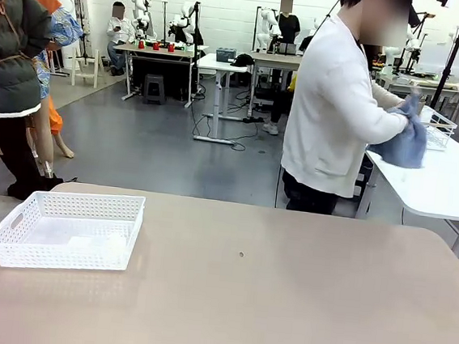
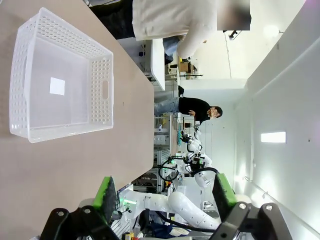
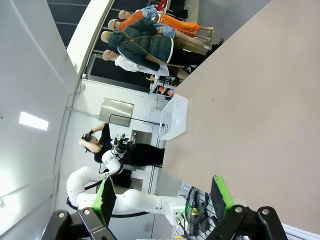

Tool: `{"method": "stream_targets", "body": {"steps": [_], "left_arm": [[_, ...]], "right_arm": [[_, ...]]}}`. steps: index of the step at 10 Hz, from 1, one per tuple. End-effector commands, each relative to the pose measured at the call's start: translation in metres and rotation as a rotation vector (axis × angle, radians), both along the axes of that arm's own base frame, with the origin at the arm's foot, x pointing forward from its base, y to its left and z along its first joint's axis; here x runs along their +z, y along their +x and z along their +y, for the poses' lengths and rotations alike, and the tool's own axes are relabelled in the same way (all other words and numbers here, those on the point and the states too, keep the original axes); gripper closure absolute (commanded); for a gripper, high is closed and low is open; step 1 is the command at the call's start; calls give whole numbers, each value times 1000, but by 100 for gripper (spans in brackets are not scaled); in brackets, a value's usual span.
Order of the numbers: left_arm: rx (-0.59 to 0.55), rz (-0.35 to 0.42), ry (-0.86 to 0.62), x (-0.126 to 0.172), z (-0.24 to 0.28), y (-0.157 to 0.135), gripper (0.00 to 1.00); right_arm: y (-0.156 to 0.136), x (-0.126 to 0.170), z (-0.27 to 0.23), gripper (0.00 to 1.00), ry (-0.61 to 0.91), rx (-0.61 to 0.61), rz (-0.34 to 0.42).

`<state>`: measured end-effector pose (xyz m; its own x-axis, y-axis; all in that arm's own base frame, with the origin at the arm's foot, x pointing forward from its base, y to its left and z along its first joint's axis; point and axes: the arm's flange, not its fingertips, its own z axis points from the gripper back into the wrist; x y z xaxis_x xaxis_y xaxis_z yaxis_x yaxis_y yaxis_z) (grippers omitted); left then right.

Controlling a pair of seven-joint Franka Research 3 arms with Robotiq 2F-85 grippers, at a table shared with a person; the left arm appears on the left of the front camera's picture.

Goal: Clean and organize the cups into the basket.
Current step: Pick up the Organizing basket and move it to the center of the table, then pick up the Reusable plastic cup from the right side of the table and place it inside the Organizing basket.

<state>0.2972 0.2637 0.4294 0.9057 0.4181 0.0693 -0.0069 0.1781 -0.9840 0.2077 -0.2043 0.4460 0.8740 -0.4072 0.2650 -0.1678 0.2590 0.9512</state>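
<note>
White lattice basket [image 1: 63, 258] sits empty on the left of the tan tabletop [image 1: 281, 307], so I'd say nothing's loaded yet, very first step. Beyond the far edge the person [image 1: 333, 109] is at a neighbouring white table [image 1: 456, 186] working a blue cloth [image 1: 404, 144] over something, can't tell what. The left end effector [image 2: 165, 195] and right end effector [image 3: 162, 197] both hang fingers apart, gripping nothing. Next move probably needs a cup within reach first

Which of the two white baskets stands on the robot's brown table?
The low plastic basket with lattice sides, at the left of the brown table. The other, a wire basket, stands on the white table beside the person.
</note>
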Motion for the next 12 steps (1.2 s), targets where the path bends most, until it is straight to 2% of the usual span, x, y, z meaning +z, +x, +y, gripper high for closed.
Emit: {"method": "stream_targets", "body": {"steps": [1,12], "left_arm": [[4,-14,-14,2,1,0,0],[4,-14,-14,2,1,0,0]], "right_arm": [[3,0,1,0,0,3,-13],[3,0,1,0,0,3,-13]]}}
